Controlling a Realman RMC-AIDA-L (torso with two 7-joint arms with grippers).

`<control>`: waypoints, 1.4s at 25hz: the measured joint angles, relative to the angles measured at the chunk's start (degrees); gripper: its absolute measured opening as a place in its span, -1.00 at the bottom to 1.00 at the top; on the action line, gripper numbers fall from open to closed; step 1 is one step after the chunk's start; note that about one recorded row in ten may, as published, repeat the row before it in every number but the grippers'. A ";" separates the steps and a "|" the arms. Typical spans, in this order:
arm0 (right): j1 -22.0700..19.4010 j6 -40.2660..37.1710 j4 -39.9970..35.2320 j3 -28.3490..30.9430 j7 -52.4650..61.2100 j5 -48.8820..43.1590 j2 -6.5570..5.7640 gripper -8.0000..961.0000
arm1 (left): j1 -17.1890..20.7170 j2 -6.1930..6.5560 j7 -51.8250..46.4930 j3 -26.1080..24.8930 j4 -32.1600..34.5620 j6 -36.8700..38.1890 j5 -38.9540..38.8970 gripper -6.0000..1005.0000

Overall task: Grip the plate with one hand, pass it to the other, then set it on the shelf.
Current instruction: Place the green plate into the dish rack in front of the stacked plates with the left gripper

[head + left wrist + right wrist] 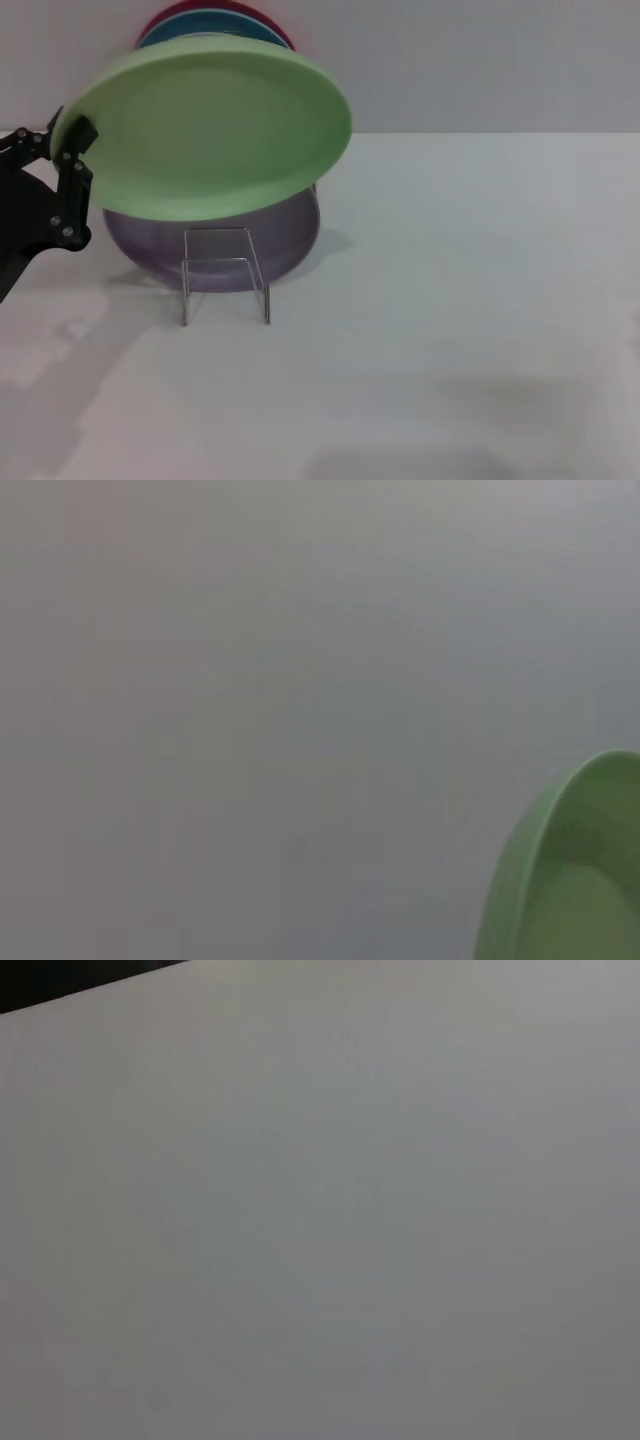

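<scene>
The light mint-green plate (210, 130) is held tilted in the air at the back left, above the other plates. My left gripper (76, 135) is shut on its left rim. Part of the plate's rim also shows in the left wrist view (570, 880). The wire shelf (225, 272) stands on the white table below the plate, its looped front towards me. My right gripper is out of the head view, and the right wrist view shows mostly bare wall.
A lilac plate (290, 245) leans in the shelf. A blue plate (210, 22) and a dark red plate (200, 8) stand behind the held plate. The white table (450, 300) stretches to the right and front.
</scene>
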 joint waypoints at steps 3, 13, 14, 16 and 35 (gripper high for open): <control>0.06 -0.05 0.01 -0.32 -0.08 -0.03 -0.04 0.66 | -1.17 -0.36 -0.35 0.00 2.49 1.75 0.00 -0.83; 0.20 -0.20 -0.26 -0.51 -0.29 -0.04 -0.08 0.66 | -5.34 -2.24 -1.08 -0.01 12.35 7.33 -0.04 -0.84; 0.20 -0.20 -0.28 -0.58 -0.30 -0.04 -0.09 0.66 | -6.04 -2.69 -0.94 -0.01 14.13 8.50 -0.04 -0.84; 0.19 -0.21 -0.33 -0.75 -0.31 -0.04 -0.14 0.66 | -7.10 -3.34 -0.80 -0.01 16.85 10.20 -0.05 -0.84; 0.96 -3.04 -2.65 -1.82 -0.32 -0.09 -0.07 0.66 | -12.61 -5.77 -0.70 0.84 28.86 13.88 -0.09 -0.84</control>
